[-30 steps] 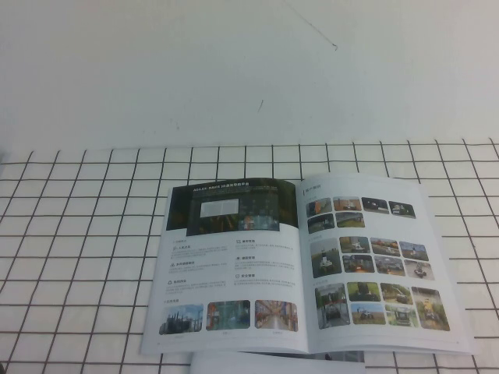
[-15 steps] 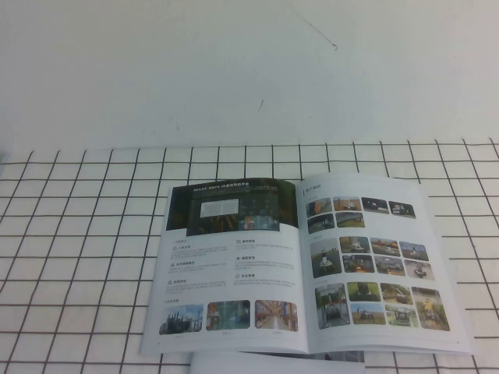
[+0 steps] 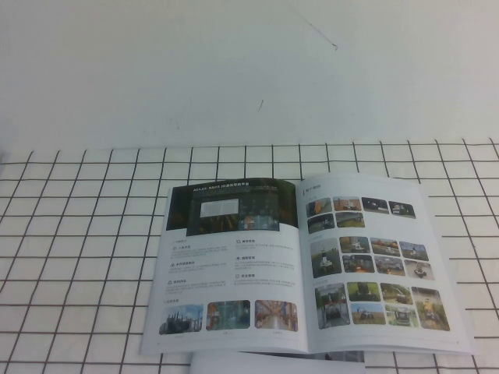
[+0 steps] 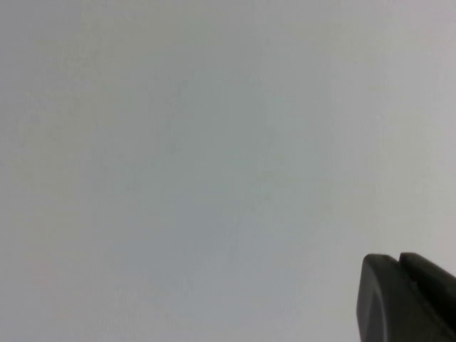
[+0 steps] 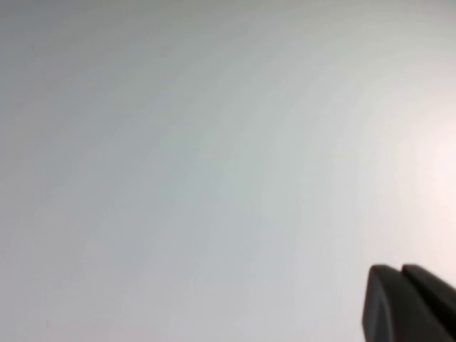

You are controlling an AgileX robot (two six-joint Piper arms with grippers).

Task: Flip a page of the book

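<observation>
The book [image 3: 300, 269] lies open and flat on the checked cloth, right of the middle in the high view. The page [image 3: 370, 261], its right-hand sheet, shows rows of small colour photos. The left-hand sheet [image 3: 230, 265] carries a dark banner picture and text. Neither arm shows in the high view. My left gripper [image 4: 397, 258] shows only in the left wrist view, its two dark fingertips pressed together, empty, against a plain pale surface. My right gripper [image 5: 401, 268] shows only in the right wrist view, likewise shut and empty against a plain pale surface.
A second booklet [image 3: 273, 361] shows only its white edge at the near border, just below the book. The white cloth with a black grid [image 3: 78, 257] covers the table. A pale wall [image 3: 234, 70] rises behind it.
</observation>
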